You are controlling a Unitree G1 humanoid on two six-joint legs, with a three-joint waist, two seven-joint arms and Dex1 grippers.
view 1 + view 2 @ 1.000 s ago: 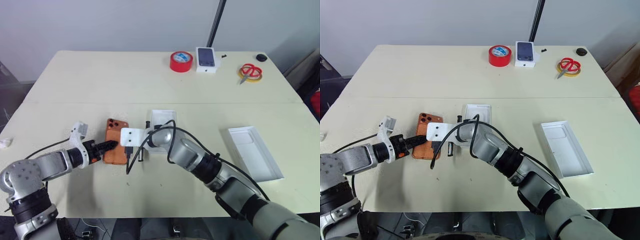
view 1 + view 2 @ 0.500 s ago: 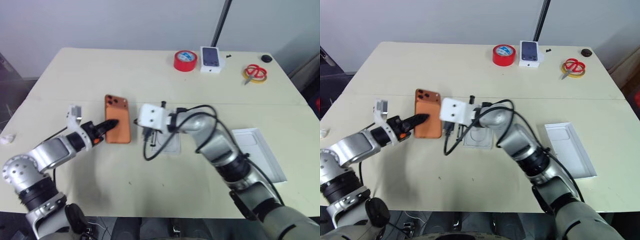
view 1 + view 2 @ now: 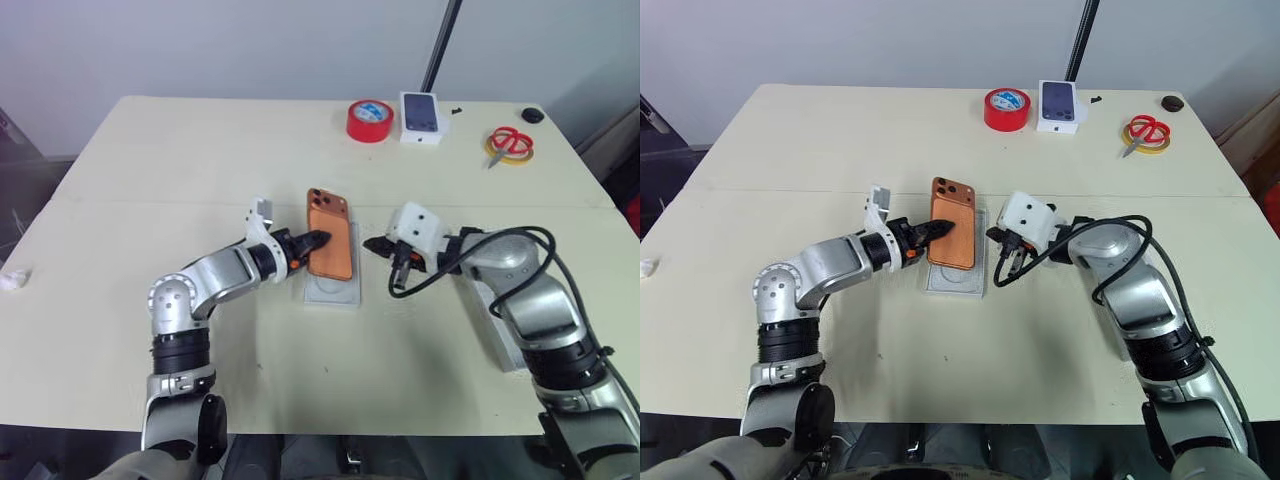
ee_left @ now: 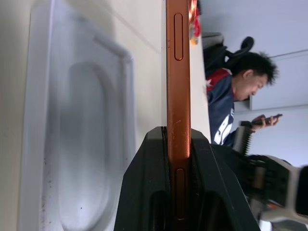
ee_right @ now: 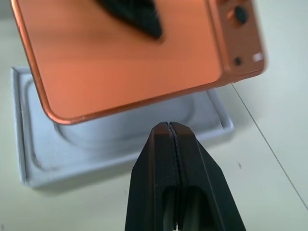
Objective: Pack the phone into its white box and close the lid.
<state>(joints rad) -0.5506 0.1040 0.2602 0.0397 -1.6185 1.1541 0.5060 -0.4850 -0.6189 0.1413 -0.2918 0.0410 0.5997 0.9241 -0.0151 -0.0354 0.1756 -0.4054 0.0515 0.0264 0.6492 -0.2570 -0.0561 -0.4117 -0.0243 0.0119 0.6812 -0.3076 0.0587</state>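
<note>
Left wrist view, left tool [image 4: 179,144]: I see both black fingers clamped on the phone's [image 3: 331,246] thin copper edge.
Right tool [image 5: 169,132]: fully closed on nothing, tip just beside the phone.
Phone: smooth copper-orange slab, rounded corners, raised lens block; I hold it tilted above the white box [image 3: 334,298], apart from it.
White box: shallow matte tray, thin rim, oval recess in its floor.
Risk: an edge pinch on slick metal may let the phone pivot; I judge a tilted descent could catch the rim.
Far table [image 3: 200,150]: glossy red tape roll [image 3: 368,120], small printed box [image 3: 422,117].
</note>
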